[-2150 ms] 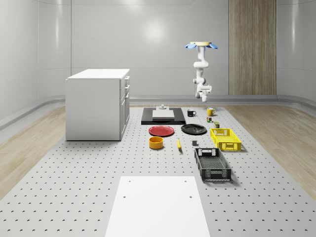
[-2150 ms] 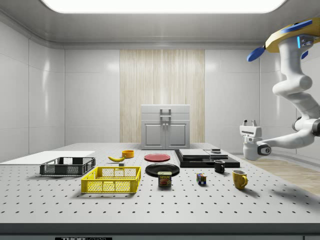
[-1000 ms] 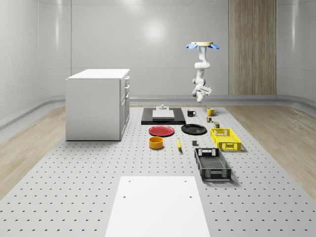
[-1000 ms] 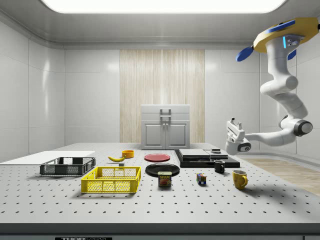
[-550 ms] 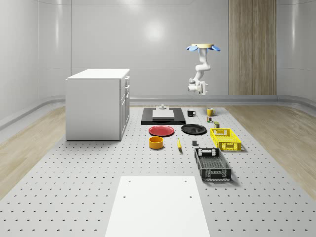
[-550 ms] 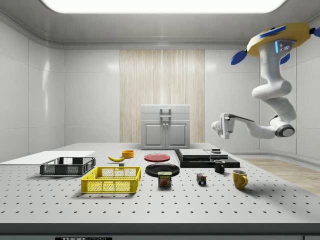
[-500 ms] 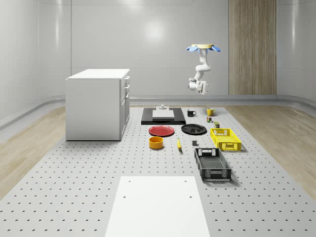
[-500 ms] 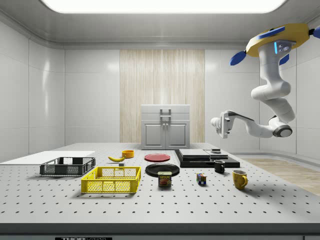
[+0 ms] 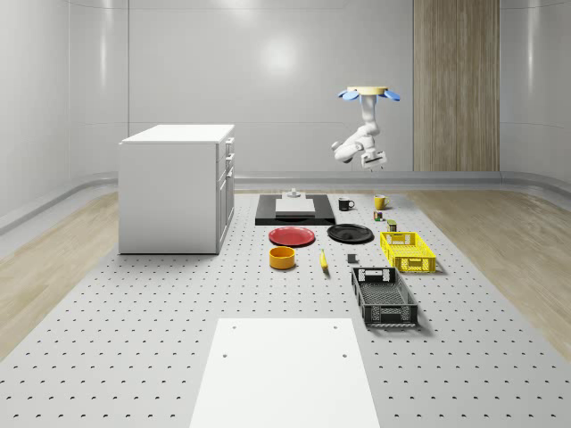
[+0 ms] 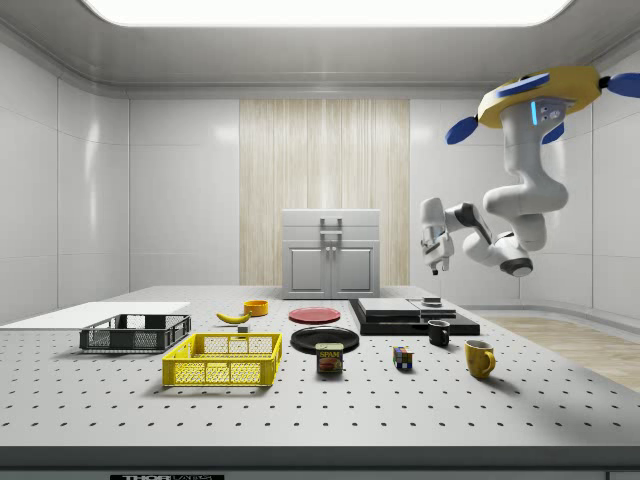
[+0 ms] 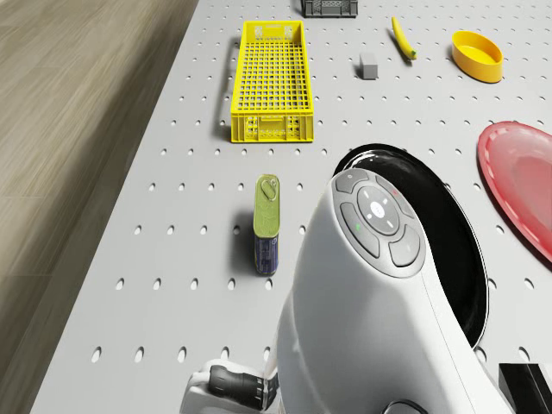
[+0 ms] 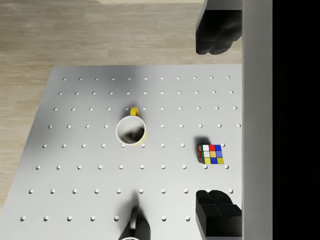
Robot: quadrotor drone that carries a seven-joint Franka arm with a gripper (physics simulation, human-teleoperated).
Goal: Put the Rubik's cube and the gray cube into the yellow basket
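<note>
Perforated gray tabletop [image 9: 134, 348] spreads under the hovering drone [image 10: 535, 97], whose gripper [image 10: 434, 262] hangs high with jaws spread wide and nothing between them. Well below the jaws sit the Rubik's cube [image 12: 210, 154] and a yellow mug [image 12: 131, 131]. Farther off from the jaws, the gray cube [image 11: 368, 65] lies beside the yellow basket [image 11: 271, 81].

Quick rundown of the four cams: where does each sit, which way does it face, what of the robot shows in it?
Whole-scene: off the robot, high, looks down the table; drone, arm, gripper hover over its far end.
Side: table level, across the yellow basket; whole robot at upper right.
Drone: on the body, faces forward-down; arm link, basket, gray cube.
Wrist: along the gripper, straight down; fingertips, Rubik's cube, yellow mug.
Side and wrist share cube and mug.
</note>
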